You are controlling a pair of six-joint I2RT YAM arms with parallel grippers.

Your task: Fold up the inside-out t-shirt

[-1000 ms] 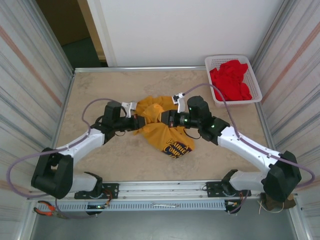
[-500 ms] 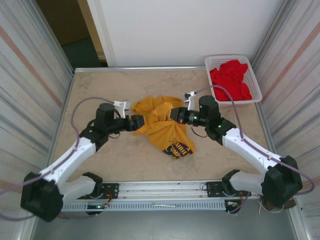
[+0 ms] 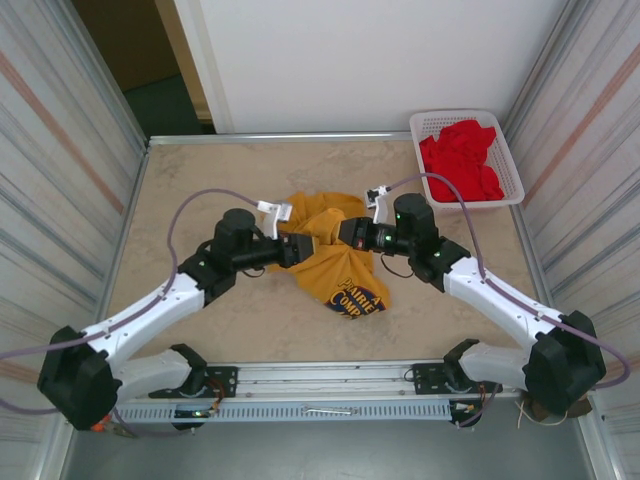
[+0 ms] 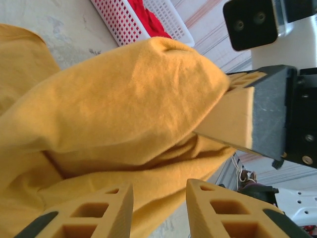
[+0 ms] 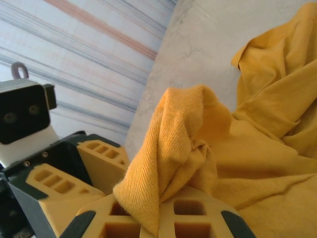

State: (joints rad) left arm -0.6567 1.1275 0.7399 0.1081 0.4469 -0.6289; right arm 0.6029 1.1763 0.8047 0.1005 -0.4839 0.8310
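**One shirt, two claws meeting at its middle**

One tabletop (image 3: 200,180), pale stone pattern.

Two arms: left arm (image 3: 150,310) and right arm (image 3: 500,300), both reaching in toward the centre.

One mustard-yellow t-shirt (image 3: 330,262), bunched in a loose heap at mid-tabletop, between the two wrists.

One white basket (image 3: 515,165) at the far right corner, well apart from the shirt. It holds a heap of red garments (image 3: 462,158); the pieces cannot be counted.

Two claws. Right claw (image 5: 156,213): clamped on a raised fold of the shirt, with cloth bulging up from between its fingers. Left claw (image 4: 158,191): fingers apart, nothing between them, yellow cloth just beyond the tips.

One dark blue print patch (image 3: 357,298) on the shirt's near edge.
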